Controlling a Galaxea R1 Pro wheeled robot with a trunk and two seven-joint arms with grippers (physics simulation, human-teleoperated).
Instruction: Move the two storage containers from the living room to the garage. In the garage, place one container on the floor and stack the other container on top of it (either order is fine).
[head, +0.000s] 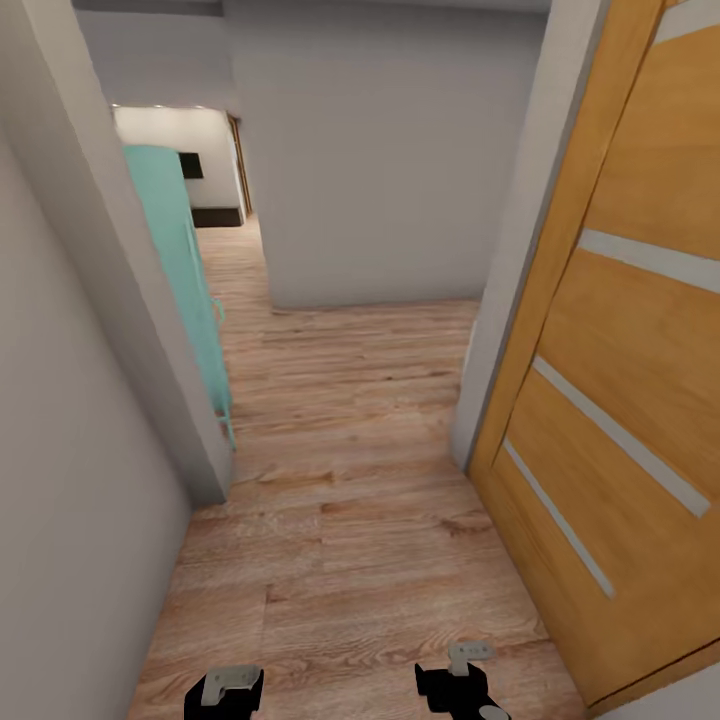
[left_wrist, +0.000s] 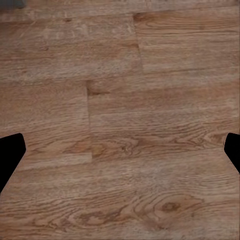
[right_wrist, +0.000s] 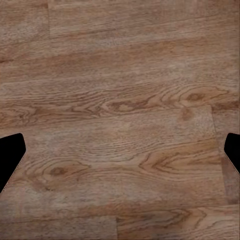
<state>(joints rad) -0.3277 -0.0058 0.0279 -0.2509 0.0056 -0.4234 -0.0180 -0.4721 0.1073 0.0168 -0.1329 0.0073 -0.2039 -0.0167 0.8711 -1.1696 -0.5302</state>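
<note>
The two storage containers and the garage are out of view. I am in a narrow hallway with a light wood-plank floor (head: 350, 480). My left gripper (head: 228, 688) and right gripper (head: 462, 682) hang low at the near edge of the head view, above the planks. In the left wrist view the left gripper (left_wrist: 120, 155) is open, its black fingertips (left_wrist: 10, 155) spread wide over bare planks. The right gripper (right_wrist: 120, 155) is open the same way, its fingertips (right_wrist: 232, 150) far apart with nothing between them.
An orange wooden door (head: 620, 400) with pale stripes stands open close on the right. A grey wall (head: 70, 420) runs along the left, with a teal door (head: 185, 280) beyond its corner. A grey wall (head: 380, 160) faces me ahead; the passage continues past it on the left.
</note>
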